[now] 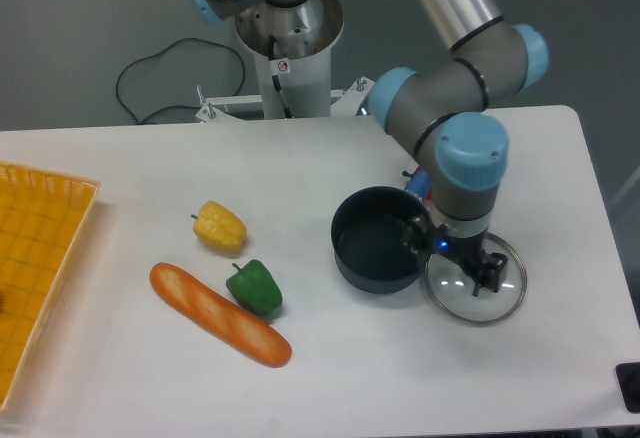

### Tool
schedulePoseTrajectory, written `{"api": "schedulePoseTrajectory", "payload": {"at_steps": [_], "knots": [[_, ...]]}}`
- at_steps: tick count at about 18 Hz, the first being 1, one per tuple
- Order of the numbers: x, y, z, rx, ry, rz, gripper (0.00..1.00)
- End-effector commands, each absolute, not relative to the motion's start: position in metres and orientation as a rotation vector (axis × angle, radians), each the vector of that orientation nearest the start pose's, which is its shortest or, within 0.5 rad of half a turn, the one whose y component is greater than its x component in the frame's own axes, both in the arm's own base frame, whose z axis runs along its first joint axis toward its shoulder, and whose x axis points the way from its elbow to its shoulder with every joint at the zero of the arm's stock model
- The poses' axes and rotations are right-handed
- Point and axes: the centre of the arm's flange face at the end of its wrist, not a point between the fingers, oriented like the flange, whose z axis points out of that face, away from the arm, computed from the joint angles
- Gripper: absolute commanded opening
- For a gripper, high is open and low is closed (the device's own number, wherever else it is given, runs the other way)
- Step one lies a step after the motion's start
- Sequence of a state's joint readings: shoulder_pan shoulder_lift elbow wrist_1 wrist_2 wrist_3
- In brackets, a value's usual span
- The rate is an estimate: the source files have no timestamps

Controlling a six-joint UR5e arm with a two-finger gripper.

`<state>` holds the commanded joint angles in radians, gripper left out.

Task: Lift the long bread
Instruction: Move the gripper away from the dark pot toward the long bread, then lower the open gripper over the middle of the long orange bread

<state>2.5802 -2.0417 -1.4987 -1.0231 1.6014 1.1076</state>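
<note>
Lying well left of jaws [452, 258], long bread [219, 314] on table.

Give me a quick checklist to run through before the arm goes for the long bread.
1. Long bread in full view, flat on the table: ok.
2. Nothing lying on top of it: ok.
3. Room around it: not ok, green pepper sits against its far side.
4. Gripper near the bread: not ok, it's over the glass lid beside the pot.
5. Gripper open and empty: ok.

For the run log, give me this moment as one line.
long bread: on table, untouched | gripper: over glass lid, by pot | jaws: open, empty
</note>
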Motion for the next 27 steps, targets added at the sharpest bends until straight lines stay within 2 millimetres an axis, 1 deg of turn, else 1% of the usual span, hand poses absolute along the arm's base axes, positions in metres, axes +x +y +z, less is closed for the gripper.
{"api": "schedulePoseTrajectory", "payload": {"at_steps": [1,3,4,5,7,9,11,13,15,16,17,18,19,20,21,22,24,25,27], "knots": [[-0.489,0.47,0.305,-3.086,0.148,0.215,1.0],[-0.482,0.47,0.32,-3.065,0.073,0.223,1.0],[-0.479,0.472,0.323,-3.059,0.044,0.211,1.0],[-0.47,0.476,0.328,-3.055,0.01,0.191,1.0],[-0.457,0.485,0.333,-3.029,-0.172,0.164,1.0],[-0.437,0.501,0.339,-3.003,-0.3,0.151,1.0],[-0.416,0.514,0.332,-3.001,-0.377,0.129,1.0],[-0.392,0.526,0.32,-3.001,-0.465,0.108,1.0],[-0.374,0.541,0.313,-2.997,-0.524,0.093,1.0],[-0.363,0.55,0.306,-2.999,-0.541,0.082,1.0],[-0.348,0.557,0.296,-3.009,-0.555,0.065,1.0],[-0.338,0.565,0.292,-2.997,-0.586,0.068,1.0],[-0.334,0.573,0.287,-2.977,-0.644,0.087,1.0],[-0.328,0.579,0.287,-2.954,-0.734,0.116,1.0],[-0.318,0.587,0.289,-2.935,-0.786,0.126,1.0],[-0.306,0.592,0.286,-2.932,-0.807,0.12,1.0],[-0.291,0.602,0.277,-2.933,-0.846,0.111,1.0],[-0.287,0.606,0.276,-2.92,-0.886,0.108,1.0],[-0.289,0.611,0.273,-2.892,-0.974,0.117,1.0]]}}
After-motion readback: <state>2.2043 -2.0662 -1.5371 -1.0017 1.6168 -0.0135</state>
